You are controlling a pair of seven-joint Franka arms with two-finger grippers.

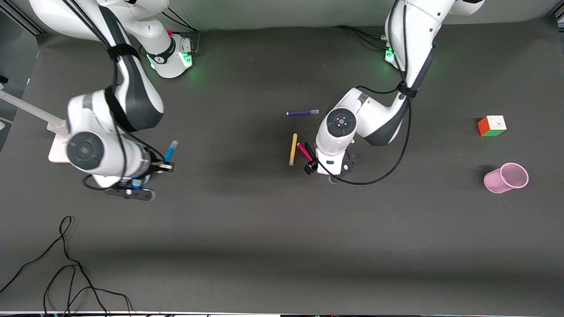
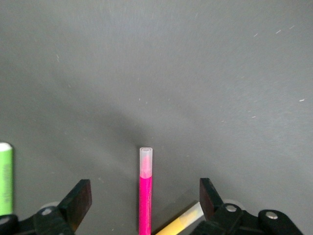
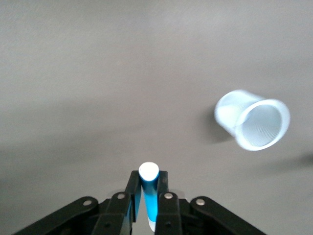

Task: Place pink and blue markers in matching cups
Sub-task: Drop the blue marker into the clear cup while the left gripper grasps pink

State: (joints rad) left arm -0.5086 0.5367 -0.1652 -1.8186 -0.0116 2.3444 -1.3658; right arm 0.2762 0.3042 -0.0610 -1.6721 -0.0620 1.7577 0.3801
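Observation:
My right gripper point(image 1: 164, 166) is shut on the bright blue marker point(image 1: 170, 151) and holds it up above the table near the right arm's end. The right wrist view shows the marker point(image 3: 149, 177) clamped between the closed fingers point(image 3: 150, 191), with the pale blue cup point(image 3: 253, 125) on the table a short way off. My left gripper point(image 1: 317, 165) is open and low over the magenta-pink marker point(image 1: 304, 151) at mid-table. In the left wrist view the pink marker point(image 2: 145, 205) lies between the spread fingers point(image 2: 145, 190), untouched. The pale pink cup point(image 1: 506, 177) sits well away from the left arm's end.
A yellow marker point(image 1: 293, 149) lies right beside the pink one and close to one left finger point(image 2: 183, 223). A green marker point(image 2: 5, 176) lies beside the other finger. A purple marker point(image 1: 302, 112) lies farther from the camera. A colour cube point(image 1: 492, 126) sits near the pink cup. Loose cables point(image 1: 66, 264) lie near the front edge.

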